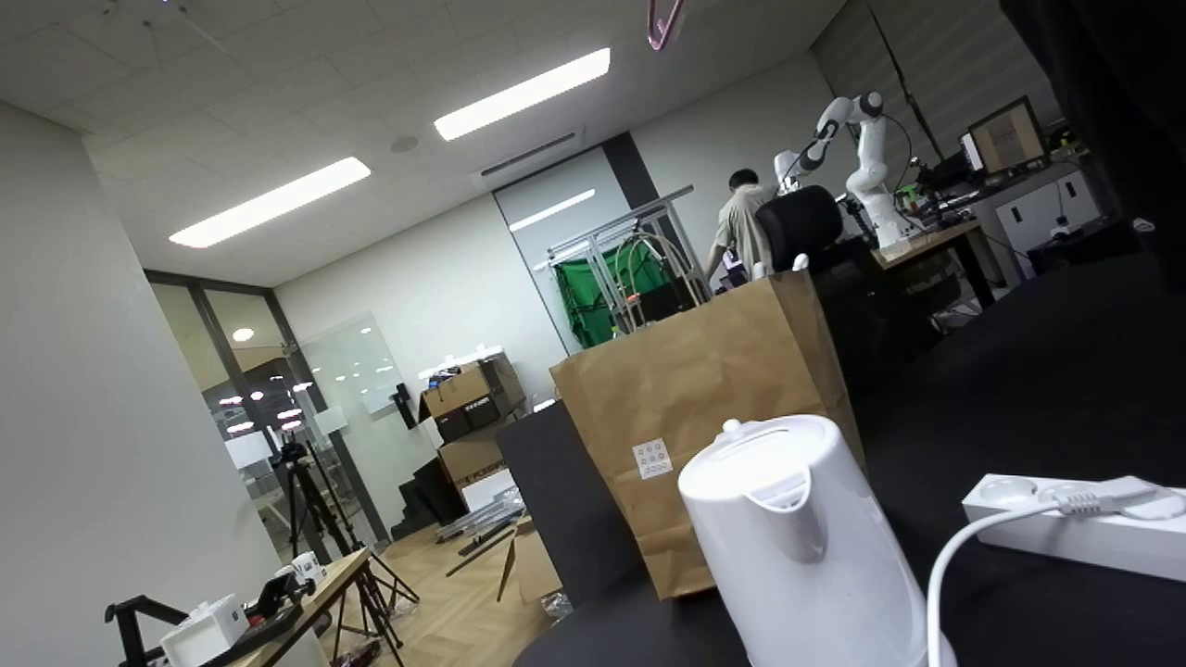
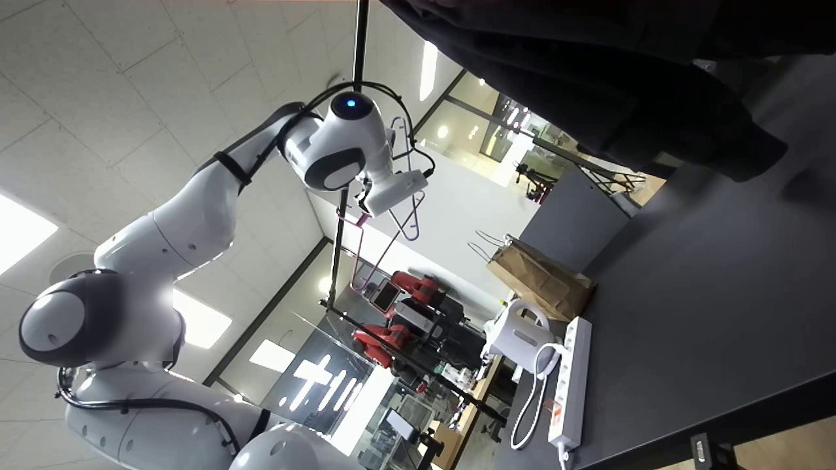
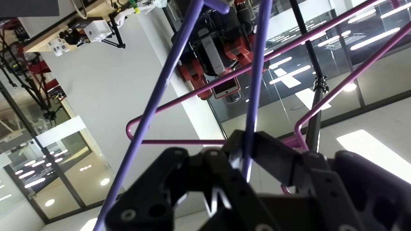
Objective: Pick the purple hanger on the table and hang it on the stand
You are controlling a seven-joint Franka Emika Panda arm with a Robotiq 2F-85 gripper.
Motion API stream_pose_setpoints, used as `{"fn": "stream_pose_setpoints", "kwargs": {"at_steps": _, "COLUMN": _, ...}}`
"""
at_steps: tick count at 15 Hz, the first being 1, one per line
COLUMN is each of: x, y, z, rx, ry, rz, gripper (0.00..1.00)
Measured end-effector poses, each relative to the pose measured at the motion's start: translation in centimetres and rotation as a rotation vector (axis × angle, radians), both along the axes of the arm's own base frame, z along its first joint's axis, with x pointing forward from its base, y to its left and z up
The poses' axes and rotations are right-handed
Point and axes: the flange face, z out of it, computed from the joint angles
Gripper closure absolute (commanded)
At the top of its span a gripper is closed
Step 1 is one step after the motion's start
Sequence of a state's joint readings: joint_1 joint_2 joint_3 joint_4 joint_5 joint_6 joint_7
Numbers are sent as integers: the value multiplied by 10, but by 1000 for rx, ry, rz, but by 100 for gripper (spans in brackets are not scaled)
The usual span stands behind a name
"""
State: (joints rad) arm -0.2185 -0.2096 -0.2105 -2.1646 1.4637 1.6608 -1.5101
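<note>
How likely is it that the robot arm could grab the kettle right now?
Probably not: its gripper looks shut on the purple hanger, which it would likely have to let go first. The kettle itself stands uncovered.

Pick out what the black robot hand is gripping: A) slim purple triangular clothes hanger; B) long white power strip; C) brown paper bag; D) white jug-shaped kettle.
A, since the wrist view shows a rod of the purple hanger pinched in the hand.
</note>
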Motion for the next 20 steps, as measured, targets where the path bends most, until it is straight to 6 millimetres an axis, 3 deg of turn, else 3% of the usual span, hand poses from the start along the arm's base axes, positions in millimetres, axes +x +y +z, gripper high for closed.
{"fn": "stream_pose_setpoints", "kwargs": {"at_steps": 2, "x": 0, "y": -2, "z": -3, "rx": -1, "ry": 5, "rz": 2, "gripper": 53}}
{"fn": "stream_pose_setpoints", "kwargs": {"at_steps": 8, "x": -2, "y": -9, "z": -3, "rx": 0, "ry": 1, "rz": -6, "gripper": 10}}
{"fn": "stream_pose_setpoints", "kwargs": {"at_steps": 10, "x": -3, "y": -13, "z": -2, "rx": -6, "ry": -1, "rz": -25, "gripper": 1}}
{"fn": "stream_pose_setpoints", "kwargs": {"at_steps": 20, "x": -24, "y": -66, "z": 25, "rx": -273, "ry": 56, "rz": -330, "gripper": 0}}
